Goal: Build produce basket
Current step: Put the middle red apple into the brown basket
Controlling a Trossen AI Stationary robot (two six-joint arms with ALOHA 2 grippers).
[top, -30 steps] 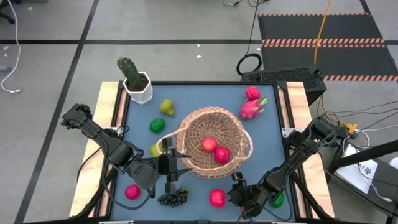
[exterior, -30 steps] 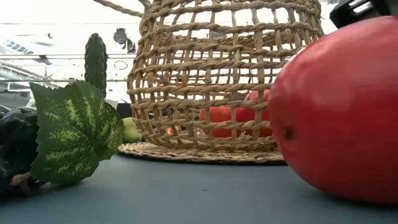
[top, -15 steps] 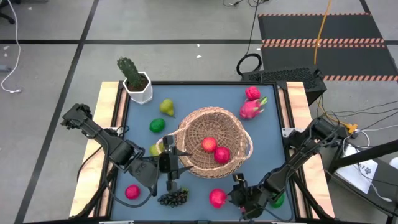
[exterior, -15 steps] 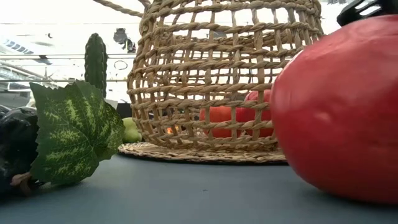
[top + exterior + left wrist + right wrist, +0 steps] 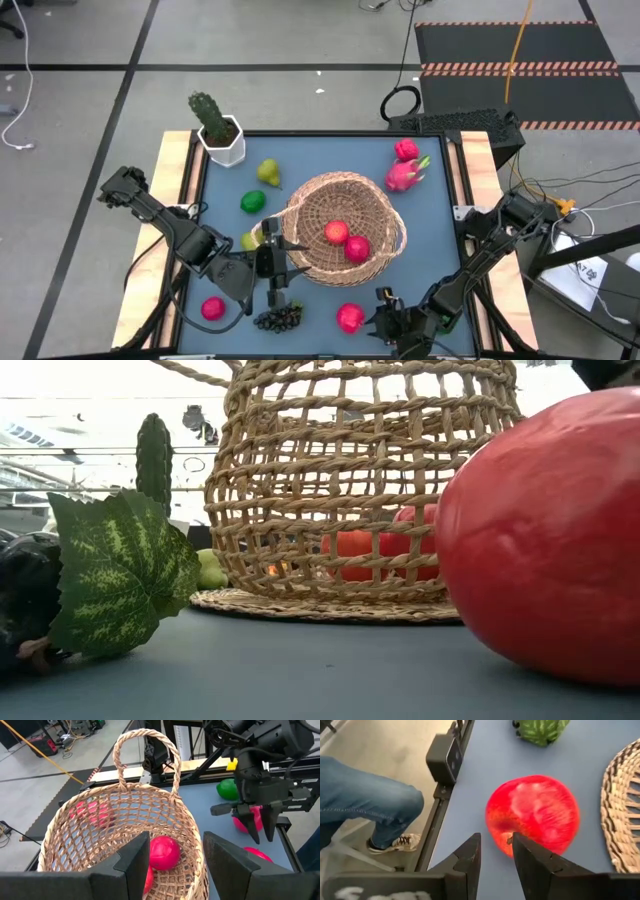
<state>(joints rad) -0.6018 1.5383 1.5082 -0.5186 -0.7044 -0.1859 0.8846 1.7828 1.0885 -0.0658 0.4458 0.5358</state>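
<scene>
The blue-topped table (image 5: 330,170) carries a woven basket (image 5: 345,235) near its middle. Lying straight on the table are a potted cactus (image 5: 217,128) at a far corner, a pear (image 5: 268,172), a lime (image 5: 252,201), a dragon fruit (image 5: 404,175) with a pink fruit (image 5: 405,150) beside it, two apples (image 5: 213,309) (image 5: 350,318), a grape bunch (image 5: 279,320) and, half hidden, what may be another pear (image 5: 248,241).
</scene>
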